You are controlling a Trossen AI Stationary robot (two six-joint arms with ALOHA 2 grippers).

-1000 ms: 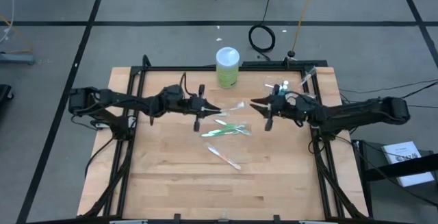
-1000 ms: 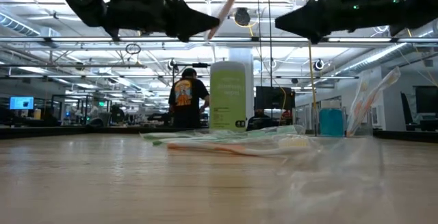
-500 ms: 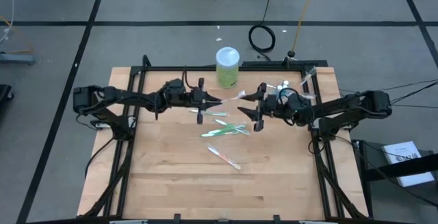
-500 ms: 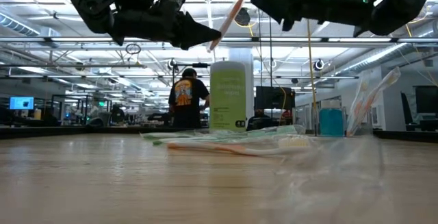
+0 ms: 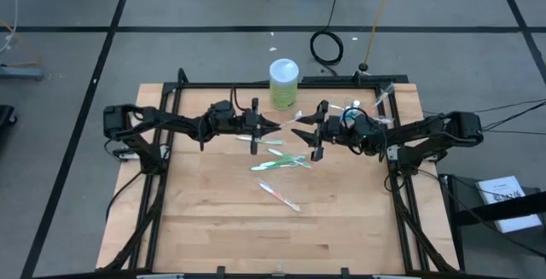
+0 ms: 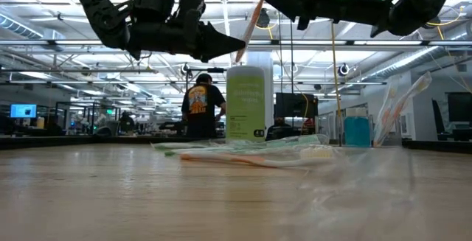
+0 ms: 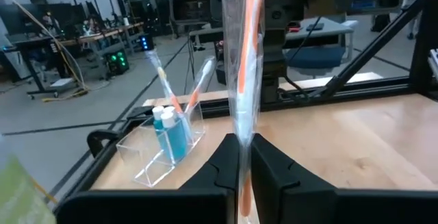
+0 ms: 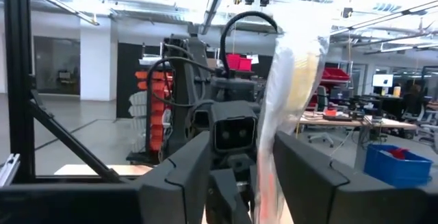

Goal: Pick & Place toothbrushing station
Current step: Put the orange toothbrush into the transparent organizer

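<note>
Left gripper (image 5: 275,126): raised above the table's (image 5: 213,219) far half, fingers clamped on a wrapped pink-white toothbrush (image 7: 244,80), which stands upright between them in the left wrist view.

Right gripper (image 5: 296,133): facing the left one tip to tip, fingers parted on either side of the same wrapped brush; the right wrist view shows the wrapper between them, contact unclear.

Loose toothbrushes: green-white ones (image 5: 281,161) lie on the wood below the grippers; a pink-white one (image 5: 279,195) nearer mid-table.

Clear holder (image 7: 163,148): at the far right corner, seen best in the left wrist view, holding teal tubes (image 7: 171,131) and two upright brushes (image 7: 174,87).

Lime-green cylinder (image 5: 283,84): at the far edge. The low view shows a person (image 6: 200,105) in the room behind.
</note>
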